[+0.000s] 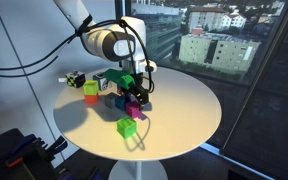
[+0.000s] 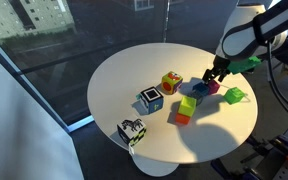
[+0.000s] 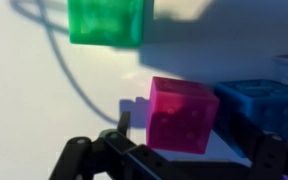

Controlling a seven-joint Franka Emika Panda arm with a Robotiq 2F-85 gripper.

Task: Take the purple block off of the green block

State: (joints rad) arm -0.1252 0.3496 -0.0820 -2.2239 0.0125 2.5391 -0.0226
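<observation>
Right at the bottom of my wrist view, the gripper (image 3: 179, 160) hangs low over the bench (image 3: 24, 120) with its jaws spread wide and nothing clamped between them. The dark fingers (image 3: 96, 158) show a strip of bare surface between the near one and the block. The far side is too blurred for me to judge. Directly between the jaws sits the purple block (image 3: 182, 113), flat on the white surface and not on top of anything. Close against it, toward the right edge of that view, is a dark blue block (image 3: 262, 105); I cannot tell whether the two touch. Farther up the wrist view the green block (image 3: 107, 22) rests on the bench alone, apart from the purple one, with bare white surface and a thin curved shadow between them. In an exterior view the same green block (image 2: 234, 95) lies near the rim, and the arm comes down over the purple and blue pair. Beyond those lie a yellow-green block (image 2: 188, 104) joined with an orange block (image 2: 181, 118), then two patterned cubes (image 2: 171, 82) (image 2: 151, 99) near the middle of the round bench. Farthest off, a third patterned cube (image 2: 132, 131) sits by the opposite rim.
</observation>
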